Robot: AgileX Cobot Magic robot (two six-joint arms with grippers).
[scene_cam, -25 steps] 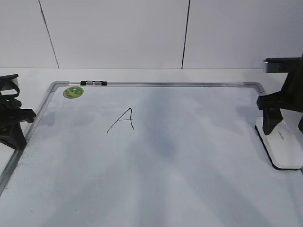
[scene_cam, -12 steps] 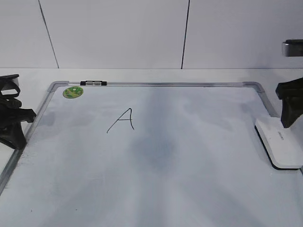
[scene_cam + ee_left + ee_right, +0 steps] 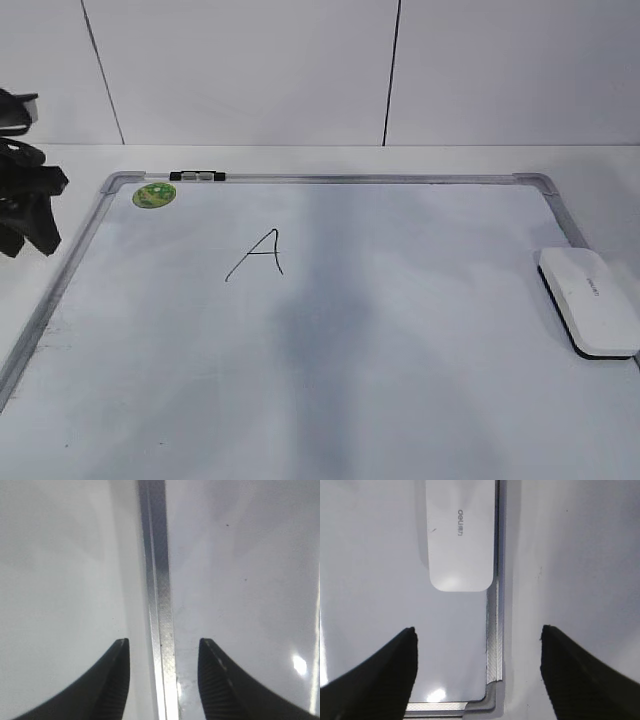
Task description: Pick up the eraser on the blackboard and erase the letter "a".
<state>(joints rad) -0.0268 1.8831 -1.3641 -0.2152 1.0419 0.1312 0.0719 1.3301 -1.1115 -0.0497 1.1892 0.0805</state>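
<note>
a: where does the eraser [image 3: 591, 300] sit?

b: flat on the blackboard [image 3: 400, 380], hard against the right side of its frame, black felt base down; in the right wrist view the eraser [image 3: 461, 535] lies with its long edge along the silver frame rail, grey lettering up, nothing touching it.

a: and the lettering on the board?

b: one mark only, a thin black angular capital letter "a" [image 3: 257, 255], left of the middle and well apart from the eraser; no cursive loop shows anywhere; a round green sticker [image 3: 154, 194] sits in the far left corner, and a small black-and-white clip [image 3: 198, 176] rides the far rail just beside it.

a: the right gripper [image 3: 477, 667]?

b: spread wide with nothing between its jaws; it hangs above the board's corner, the eraser ahead of the fingertips and apart from them; the exterior view does not show it at all.

a: the left gripper [image 3: 162, 672]?

b: parted too, and empty; its two black fingers straddle the left frame rail [image 3: 159, 605] from above; from outside it shows as a dark shape [image 3: 25, 205] at the left edge, off the board.
</note>
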